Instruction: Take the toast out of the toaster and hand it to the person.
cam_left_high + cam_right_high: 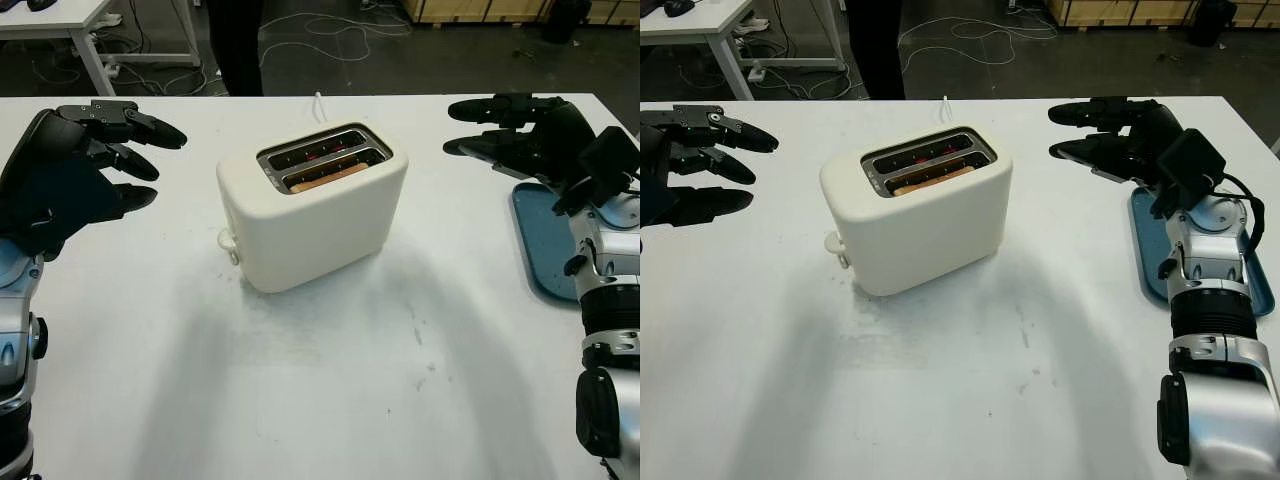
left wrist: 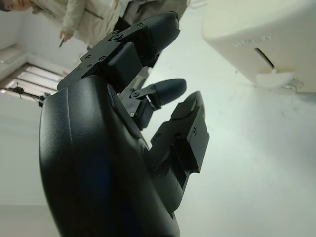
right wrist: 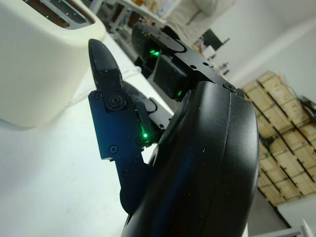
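A white table [image 1: 300,400] is spreading across the scene. A blue tray [image 1: 1150,262] is lying flat at its right edge. On the dark floor beyond the far edge, white cables [image 1: 330,25] are trailing loosely. Another white table [image 1: 60,20] is standing at the far left, and wooden crates [image 1: 480,10] are sitting at the far right.
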{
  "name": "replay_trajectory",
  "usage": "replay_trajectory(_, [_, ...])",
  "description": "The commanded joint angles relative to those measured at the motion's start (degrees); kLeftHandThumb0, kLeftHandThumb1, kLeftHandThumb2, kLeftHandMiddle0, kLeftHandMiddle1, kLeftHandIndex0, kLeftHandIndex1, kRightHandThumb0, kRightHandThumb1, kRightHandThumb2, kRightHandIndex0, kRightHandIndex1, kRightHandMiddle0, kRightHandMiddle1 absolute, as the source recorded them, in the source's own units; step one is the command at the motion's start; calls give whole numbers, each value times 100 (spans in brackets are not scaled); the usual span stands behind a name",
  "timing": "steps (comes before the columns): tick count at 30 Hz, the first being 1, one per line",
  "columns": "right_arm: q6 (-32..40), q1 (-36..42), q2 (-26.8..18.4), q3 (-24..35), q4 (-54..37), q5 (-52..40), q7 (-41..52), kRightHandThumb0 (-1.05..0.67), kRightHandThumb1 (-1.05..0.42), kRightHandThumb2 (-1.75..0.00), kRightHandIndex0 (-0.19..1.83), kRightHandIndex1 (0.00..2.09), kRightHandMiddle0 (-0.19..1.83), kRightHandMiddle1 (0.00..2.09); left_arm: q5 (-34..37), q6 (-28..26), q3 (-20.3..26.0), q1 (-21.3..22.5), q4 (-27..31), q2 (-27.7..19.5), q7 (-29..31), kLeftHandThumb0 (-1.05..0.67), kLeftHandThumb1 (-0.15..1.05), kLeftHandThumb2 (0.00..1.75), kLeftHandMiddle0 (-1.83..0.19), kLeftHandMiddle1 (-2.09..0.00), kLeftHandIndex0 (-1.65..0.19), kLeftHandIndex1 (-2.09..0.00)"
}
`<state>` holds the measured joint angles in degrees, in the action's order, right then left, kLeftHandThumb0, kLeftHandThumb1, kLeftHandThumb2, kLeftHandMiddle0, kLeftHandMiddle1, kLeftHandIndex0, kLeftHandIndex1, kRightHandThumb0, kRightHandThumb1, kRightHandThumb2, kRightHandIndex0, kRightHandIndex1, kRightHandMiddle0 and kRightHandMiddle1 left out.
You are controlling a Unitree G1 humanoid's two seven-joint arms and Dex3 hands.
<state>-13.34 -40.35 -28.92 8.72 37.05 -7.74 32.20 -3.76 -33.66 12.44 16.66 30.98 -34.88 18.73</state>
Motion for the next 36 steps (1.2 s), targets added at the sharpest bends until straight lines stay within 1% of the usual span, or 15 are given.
replay_trajectory(1, [25,-55,3,-13,-71,28,-54,-45,-84,0,107,1,92,0,19,13,25,67,-23,20,-44,52,92,5,-63,-116,-76,-59])
replay_trajectory(7, [-31,-45,14,2,-41,-25,-4,-43,-85,0,107,1,92,0,-34,15,-23,76,-46,-31,-24,50,91,3,-63,-116,-76,-61])
replay_trajectory(9, [-65,-43,6,-11,-37,2,-12,-43,-85,0,107,1,92,0,-6,61,-13,81,-63,-1,-26,52,92,3,-63,-116,-76,-62])
replay_trajectory(14, [-61,-43,26,-4,-28,-12,-19,-44,-86,0,106,1,92,0,-85,-32,-64,79,-9,-46,-39,51,92,3,-63,-116,-76,-63])
replay_trajectory(16, [-36,-35,20,-11,-47,1,-35,-45,-86,0,106,0,92,0,-89,-73,-60,74,15,-48,-40,51,92,3,-62,-115,-75,-63])
replay_trajectory(20, [24,-28,25,2,-80,-40,-9,-44,-85,0,106,0,92,0,-90,36,-36,37,-7,-38,-47,51,92,3,-63,-115,-75,-64])
replay_trajectory(27, [14,-12,12,-18,-125,3,-39,-42,-86,0,106,0,91,0,13,-44,30,43,-8,22,-38,50,92,4,-62,-113,-73,-64])
replay_trajectory(33, [69,-2,20,-9,-159,-18,-42,-42,-86,0,106,0,91,0,-33,-60,9,44,18,-19,-36,49,92,3,-62,-113,-73,-65])
replay_trajectory(36, [-14,4,23,-6,-135,-23,-15,-41,-86,0,106,0,91,0,-66,-37,-7,41,20,-45,-35,47,91,2,-62,-113,-73,-65])
